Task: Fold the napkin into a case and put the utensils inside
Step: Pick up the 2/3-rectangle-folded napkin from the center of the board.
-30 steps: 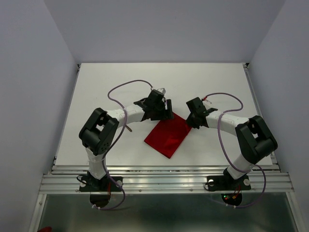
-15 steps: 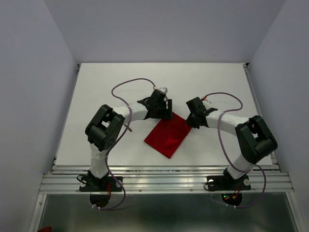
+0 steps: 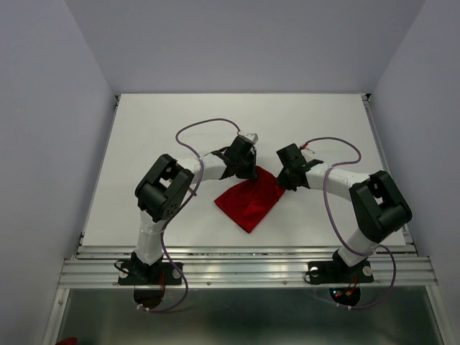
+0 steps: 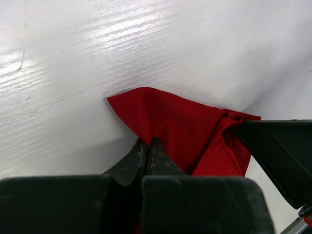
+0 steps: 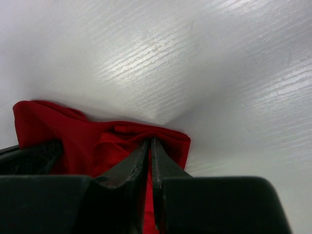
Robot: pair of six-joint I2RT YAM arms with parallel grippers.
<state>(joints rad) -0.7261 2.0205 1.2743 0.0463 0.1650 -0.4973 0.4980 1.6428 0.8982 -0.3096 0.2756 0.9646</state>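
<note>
Now in hand: folding the napkin (image 3: 249, 203). By my reading, both far corners are taken so the far edge can be carried over toward the near side.
Napkin: lies on the table (image 3: 165, 122) between the two arms, doubled into a smaller red patch that tapers toward its near corner. Its far edge is puckered up at the two grips.
Left gripper (image 4: 147, 144): jaws closed together, pinching the far left corner of the napkin.
Right gripper (image 5: 150, 142): jaws nearly together, pinching the far right corner, where a small tuck of cloth bunches.
Spacing: the grippers stand near each other, one at each end of the far edge. Each shows as a dark shape in the other's wrist view.
Doing it well: lift both corners together and level, and keep the edge taut between them so it neither sags nor twists. Carry it in one line and lay it square on the lower layer before letting go.
Risk: a thin pinch may slip or catch one layer only. How many layers each grip holds cannot be told.
Case: not yet formed, I judge.
Count, napkin: one.
Count, grippers: two, both gripping.
Count, utensils: at least one, mostly hidden by the left arm.
Count, table: one.
</note>
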